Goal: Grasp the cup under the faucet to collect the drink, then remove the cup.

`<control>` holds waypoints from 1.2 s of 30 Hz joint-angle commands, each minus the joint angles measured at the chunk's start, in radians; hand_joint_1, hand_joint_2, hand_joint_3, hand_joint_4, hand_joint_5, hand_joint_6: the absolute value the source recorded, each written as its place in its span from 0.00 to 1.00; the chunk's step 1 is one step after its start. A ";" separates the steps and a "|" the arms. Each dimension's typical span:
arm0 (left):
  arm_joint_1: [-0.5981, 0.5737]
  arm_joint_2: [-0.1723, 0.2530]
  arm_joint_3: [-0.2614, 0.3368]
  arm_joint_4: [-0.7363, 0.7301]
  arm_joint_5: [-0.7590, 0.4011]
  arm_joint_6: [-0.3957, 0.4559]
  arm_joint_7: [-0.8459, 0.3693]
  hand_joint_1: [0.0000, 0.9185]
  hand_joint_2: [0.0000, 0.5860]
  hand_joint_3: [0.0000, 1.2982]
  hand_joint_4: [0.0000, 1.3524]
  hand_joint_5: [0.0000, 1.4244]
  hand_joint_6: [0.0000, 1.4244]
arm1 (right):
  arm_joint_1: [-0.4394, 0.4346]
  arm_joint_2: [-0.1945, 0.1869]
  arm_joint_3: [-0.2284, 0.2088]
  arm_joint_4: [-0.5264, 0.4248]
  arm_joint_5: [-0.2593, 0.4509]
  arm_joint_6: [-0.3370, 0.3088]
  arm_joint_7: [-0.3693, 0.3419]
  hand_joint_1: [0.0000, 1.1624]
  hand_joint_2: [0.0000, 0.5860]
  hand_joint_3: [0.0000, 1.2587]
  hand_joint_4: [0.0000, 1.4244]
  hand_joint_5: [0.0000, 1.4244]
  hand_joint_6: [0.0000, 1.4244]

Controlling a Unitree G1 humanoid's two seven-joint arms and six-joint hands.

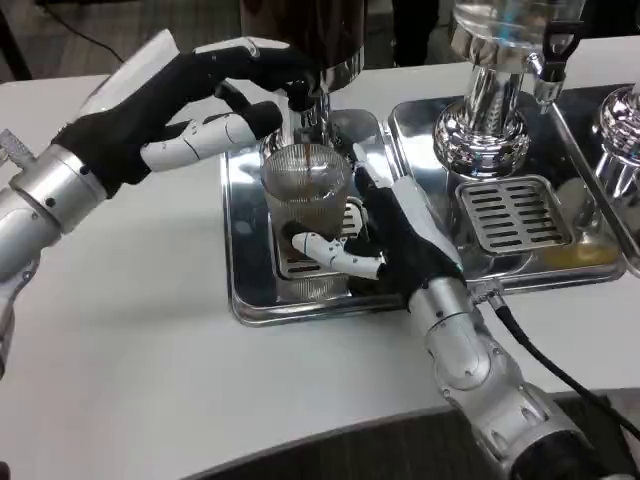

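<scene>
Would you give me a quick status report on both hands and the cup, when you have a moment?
Right hand grips the cup on the tray. Left hand on the faucet above it. Brown drink in the cup. Nothing in the way.

My right hand (385,240) wraps the ribbed cup (308,205) on the steel drip tray (245,300), with the faucet (312,100) and my left hand (215,95) close above its rim. On my right the neighbouring dispenser's chrome base (482,130) stands clear of the cup and my hand. The white table (150,360) toward me lies open.
</scene>
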State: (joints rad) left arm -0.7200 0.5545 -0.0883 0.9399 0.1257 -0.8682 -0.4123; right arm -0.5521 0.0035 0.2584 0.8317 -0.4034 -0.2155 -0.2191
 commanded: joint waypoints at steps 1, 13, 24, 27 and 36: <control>0.022 0.016 0.001 -0.011 0.003 0.006 -0.029 0.00 0.12 0.24 0.21 0.20 0.36 | -0.043 0.014 -0.006 0.056 0.014 -0.024 -0.012 0.52 0.29 0.00 0.00 0.00 0.09; 0.038 0.020 0.018 -0.033 -0.019 0.010 -0.035 0.00 0.11 0.24 0.21 0.21 0.37 | -0.092 0.037 -0.012 0.144 0.030 -0.042 -0.015 0.51 0.29 0.00 0.00 0.00 0.09; 0.076 -0.005 0.131 -0.036 -0.087 0.031 0.052 0.00 0.12 0.24 0.21 0.23 0.37 | -0.099 0.046 -0.015 0.160 0.041 -0.050 -0.023 0.50 0.30 0.00 0.00 0.00 0.08; 0.090 -0.018 0.180 -0.034 -0.122 0.034 0.086 0.00 0.12 0.24 0.20 0.23 0.37 | -0.096 0.044 -0.015 0.156 0.042 -0.049 -0.025 0.50 0.30 0.00 0.00 0.00 0.08; 0.121 -0.029 0.276 -0.029 -0.181 0.059 0.155 0.00 0.11 0.26 0.22 0.26 0.40 | -0.091 0.046 -0.024 0.146 0.050 -0.053 -0.038 0.50 0.31 0.00 0.00 0.00 0.08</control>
State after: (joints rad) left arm -0.6228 0.5317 0.1642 0.9044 -0.0359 -0.8314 -0.2778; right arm -0.6372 0.0437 0.2418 0.9810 -0.3636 -0.2499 -0.2410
